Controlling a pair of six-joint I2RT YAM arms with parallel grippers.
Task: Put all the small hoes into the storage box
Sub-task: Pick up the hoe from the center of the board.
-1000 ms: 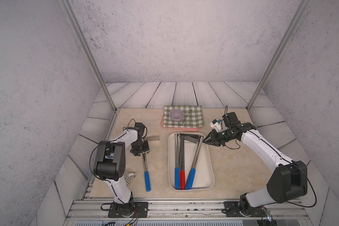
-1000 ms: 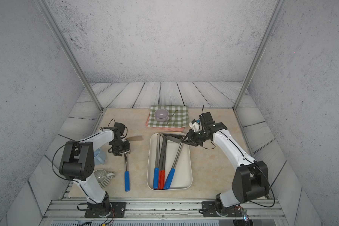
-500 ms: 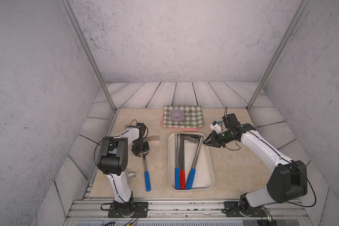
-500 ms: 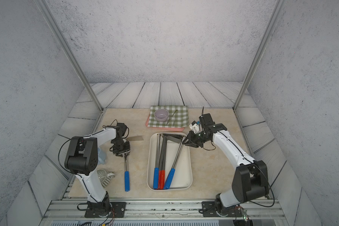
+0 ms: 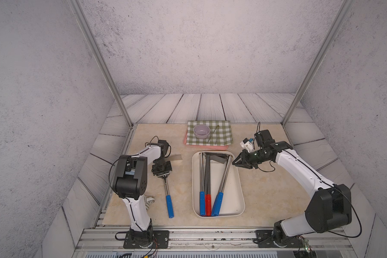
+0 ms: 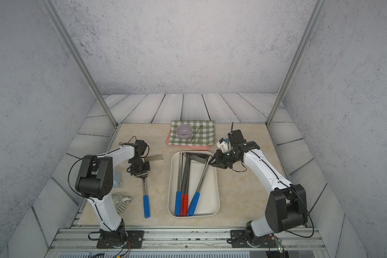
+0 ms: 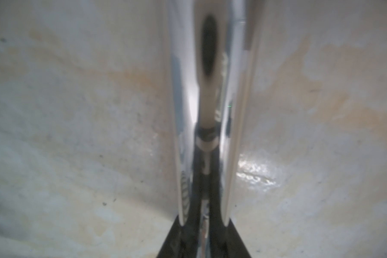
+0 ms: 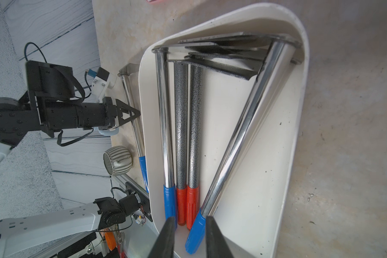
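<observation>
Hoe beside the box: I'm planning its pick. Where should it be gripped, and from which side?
Take the bare metal shaft near the head, from straight above, jaws across it. The hoe lies flat on the table, so only the shaft's sides are free; it is thin and round, and the head end is probably heavier. The left gripper hangs right there.

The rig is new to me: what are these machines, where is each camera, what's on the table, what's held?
Two robot arms with pincer grippers at a table. Both top views come from one overhead camera pair; each wrist view looks out from that arm's wrist. The storage box holds several hoes. The small hoe lies on the table, the left gripper around its shaft; whether it grips is unclear. The right gripper hangs open, empty, by the box's far corner. Behind sits a bowl on checked cloth.
</observation>
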